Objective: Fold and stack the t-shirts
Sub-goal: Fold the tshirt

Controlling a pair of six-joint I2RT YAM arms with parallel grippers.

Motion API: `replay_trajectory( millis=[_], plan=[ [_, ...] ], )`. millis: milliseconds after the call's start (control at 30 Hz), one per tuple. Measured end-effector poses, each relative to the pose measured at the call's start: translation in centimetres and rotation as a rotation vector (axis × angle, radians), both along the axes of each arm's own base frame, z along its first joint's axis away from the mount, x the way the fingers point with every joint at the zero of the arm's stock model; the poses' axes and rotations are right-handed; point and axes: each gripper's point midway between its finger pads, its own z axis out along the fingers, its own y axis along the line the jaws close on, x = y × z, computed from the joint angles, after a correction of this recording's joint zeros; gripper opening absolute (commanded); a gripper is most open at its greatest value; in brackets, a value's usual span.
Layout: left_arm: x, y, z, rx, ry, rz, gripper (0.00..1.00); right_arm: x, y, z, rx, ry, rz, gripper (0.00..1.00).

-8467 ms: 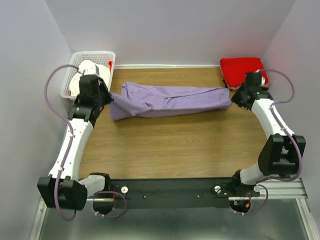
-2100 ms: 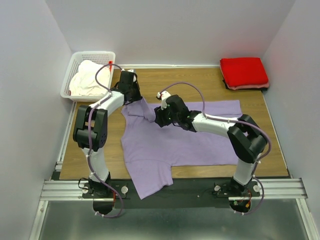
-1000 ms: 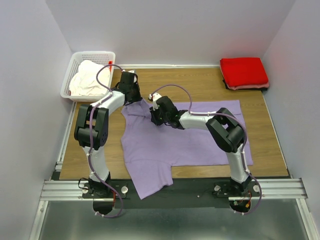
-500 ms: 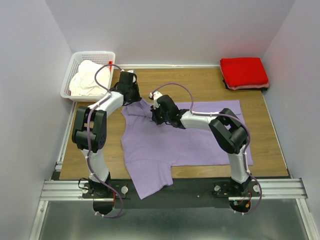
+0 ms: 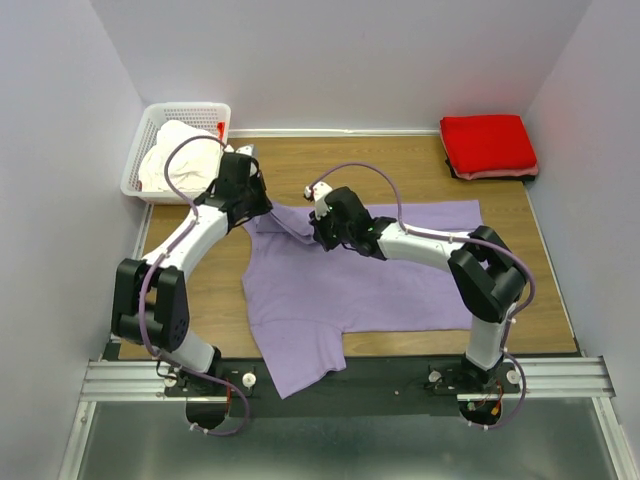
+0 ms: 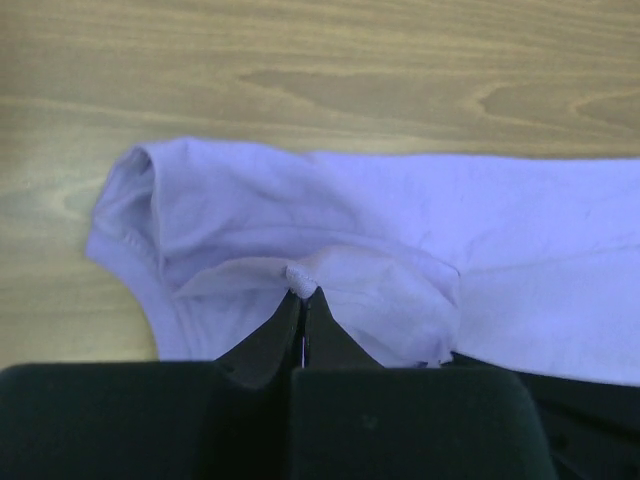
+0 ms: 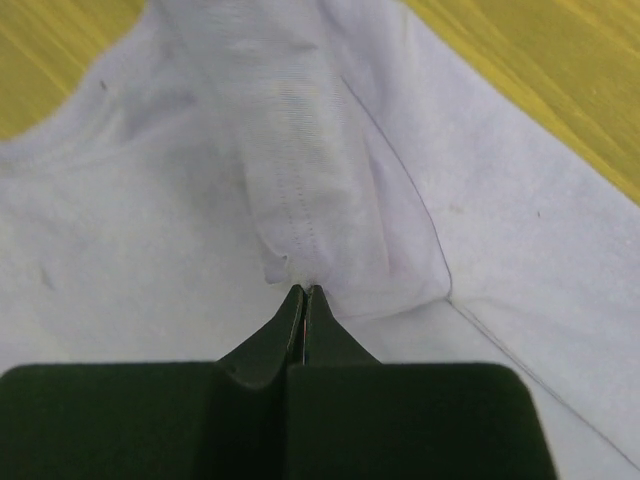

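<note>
The lavender t-shirt (image 5: 370, 280) lies spread on the wooden table, one sleeve hanging over the near edge. My left gripper (image 5: 254, 207) is at its far left corner, shut on a small pinch of lavender cloth (image 6: 400, 220); the closed tips (image 6: 302, 292) show in the left wrist view. My right gripper (image 5: 320, 232) is just to the right of it, shut on a folded, stitched edge of the same shirt (image 7: 300, 150), tips (image 7: 303, 290) together. The red t-shirt (image 5: 488, 145) lies folded at the back right. The cream-white t-shirt (image 5: 178, 160) sits bunched in the basket.
The white lattice basket (image 5: 190, 108) stands at the back left corner, close behind my left arm. Bare wooden table (image 5: 400, 175) shows behind the lavender shirt. Walls close in the left, back and right sides.
My left arm has swung its elbow out to the left, and its gripper shifted slightly left and nearer with the cloth. My right gripper has closed on the shirt's edge and moved a little right.
</note>
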Motion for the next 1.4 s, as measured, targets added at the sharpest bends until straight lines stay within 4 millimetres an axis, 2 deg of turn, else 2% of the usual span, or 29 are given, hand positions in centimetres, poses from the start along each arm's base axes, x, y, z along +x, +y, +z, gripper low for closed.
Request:
replay_trajectory(
  millis=[233, 633, 1033, 1400],
  plan=[
    [-5.3, 0.9, -2.1, -0.007, 0.070, -0.001, 0.00, -1.0, -2.0, -2.5, -0.131, -0.006, 0.063, 0.00],
    [-11.5, 0.5, -5.5, -0.053, 0.183, -0.029, 0.00, -1.0, -3.3, -3.3, -0.225, -0.050, 0.117, 0.01],
    [-14.4, -0.2, -6.6, -0.092, 0.224, -0.044, 0.00, -1.6, -3.8, -3.9, -0.264, -0.038, 0.160, 0.00],
    [-14.9, -0.7, -4.5, -0.119, 0.185, -0.046, 0.00, -1.9, -4.1, -4.2, -0.281, -0.031, 0.171, 0.00]
  ],
)
